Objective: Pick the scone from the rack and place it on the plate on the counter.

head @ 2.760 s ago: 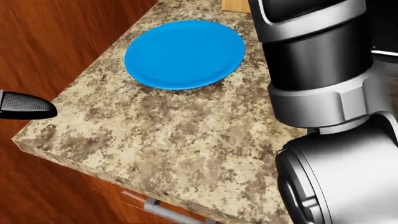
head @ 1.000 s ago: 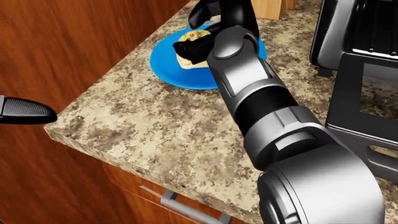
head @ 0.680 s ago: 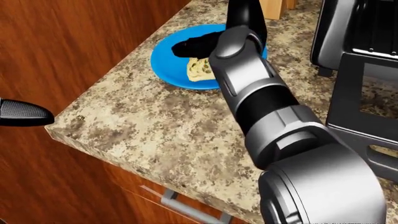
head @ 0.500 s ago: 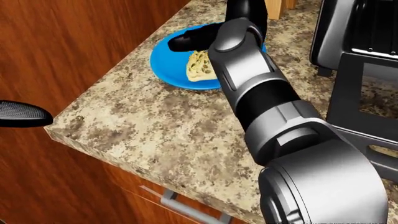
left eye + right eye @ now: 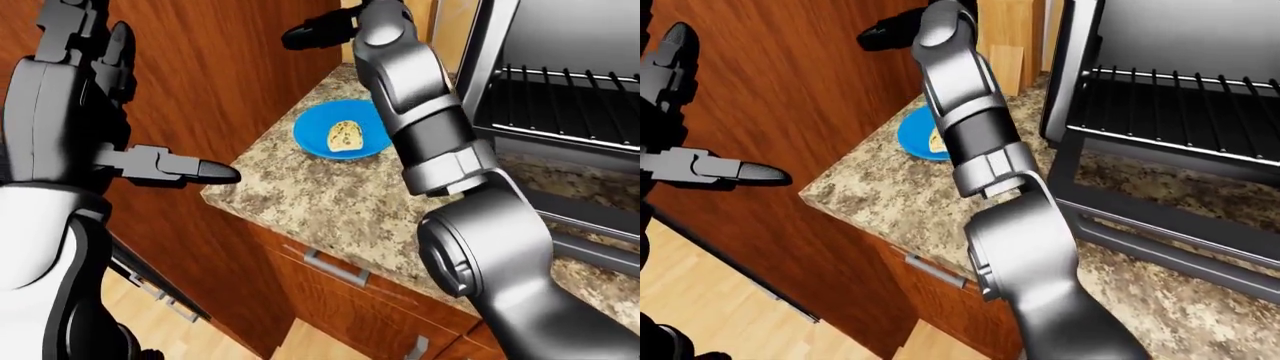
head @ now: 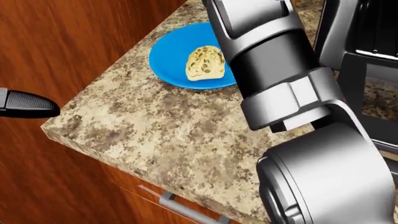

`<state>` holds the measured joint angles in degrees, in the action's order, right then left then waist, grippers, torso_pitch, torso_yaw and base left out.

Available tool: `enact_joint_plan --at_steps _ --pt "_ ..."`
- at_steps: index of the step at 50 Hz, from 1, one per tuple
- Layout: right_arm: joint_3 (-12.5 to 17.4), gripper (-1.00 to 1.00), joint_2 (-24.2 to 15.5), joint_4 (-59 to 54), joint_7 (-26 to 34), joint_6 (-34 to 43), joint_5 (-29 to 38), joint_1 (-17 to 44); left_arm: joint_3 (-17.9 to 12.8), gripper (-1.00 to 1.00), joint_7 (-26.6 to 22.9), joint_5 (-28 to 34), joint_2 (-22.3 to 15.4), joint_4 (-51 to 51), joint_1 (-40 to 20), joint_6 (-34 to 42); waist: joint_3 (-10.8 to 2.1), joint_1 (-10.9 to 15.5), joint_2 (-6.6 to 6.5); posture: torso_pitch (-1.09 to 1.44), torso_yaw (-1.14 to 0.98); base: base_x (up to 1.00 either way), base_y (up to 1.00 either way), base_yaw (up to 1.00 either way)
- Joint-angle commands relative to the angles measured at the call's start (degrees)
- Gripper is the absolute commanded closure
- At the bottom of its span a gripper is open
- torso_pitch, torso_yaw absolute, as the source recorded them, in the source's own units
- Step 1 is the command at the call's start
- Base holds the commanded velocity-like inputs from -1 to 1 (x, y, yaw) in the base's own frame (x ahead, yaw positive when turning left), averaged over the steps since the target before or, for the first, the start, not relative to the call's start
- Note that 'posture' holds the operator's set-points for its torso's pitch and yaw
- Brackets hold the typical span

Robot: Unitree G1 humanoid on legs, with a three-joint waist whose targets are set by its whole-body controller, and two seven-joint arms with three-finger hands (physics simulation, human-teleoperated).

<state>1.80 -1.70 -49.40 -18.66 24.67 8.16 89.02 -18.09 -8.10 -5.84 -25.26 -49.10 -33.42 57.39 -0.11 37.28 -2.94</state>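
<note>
At the far left of the left-eye view my left hand [image 5: 120, 112] hangs beside the wooden cabinet wall [image 5: 235, 90], out past the counter's [image 6: 168, 135] left corner and touching nothing. Its fingers are spread: one dark-tipped finger juts out level toward the counter, the others stand upright above it. In the head view only that fingertip [image 6: 28, 104] shows, at the left border, level with the counter's left corner and clear of it.

Next comes the blue plate [image 6: 168, 56], resting on the speckled counter close to its left edge, toward the far end. The scone [image 6: 205, 63] lies on the plate, right of its centre, pale with dark flecks, nothing gripping it.

My right arm [image 6: 274, 60] crosses the plate's right rim in the head view and hides that side of it. My right hand [image 5: 320, 34] is up above the plate, well clear of the scone, near the top of the left-eye view against the cabinet wall. Its fingers are parted and empty, one dark finger pointing left.

Further right, the toaster oven [image 5: 560, 90] stands on the counter with its door down and its wire rack [image 5: 570, 105] bare.
</note>
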Motion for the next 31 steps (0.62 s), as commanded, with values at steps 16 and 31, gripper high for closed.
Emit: enact_joint_plan --at_steps 16,31 --pt "-2.1 -1.0 -3.9 47.0 17.2 29.7 7.2 -6.2 -1.8 -1.0 0.0 0.3 -1.2 -2.7 -1.4 0.7 -0.53 0.4 0.62 0.0 0.57 0.0 0.0 0.0" --pt "-0.6 -1.0 -7.3 88.6 24.5 59.4 6.2 -14.1 -0.6 -1.0 0.6 0.9 -1.3 -1.0 -2.2 -0.1 0.0 0.7 1.16 0.0 0.57 0.0 0.0 0.0"
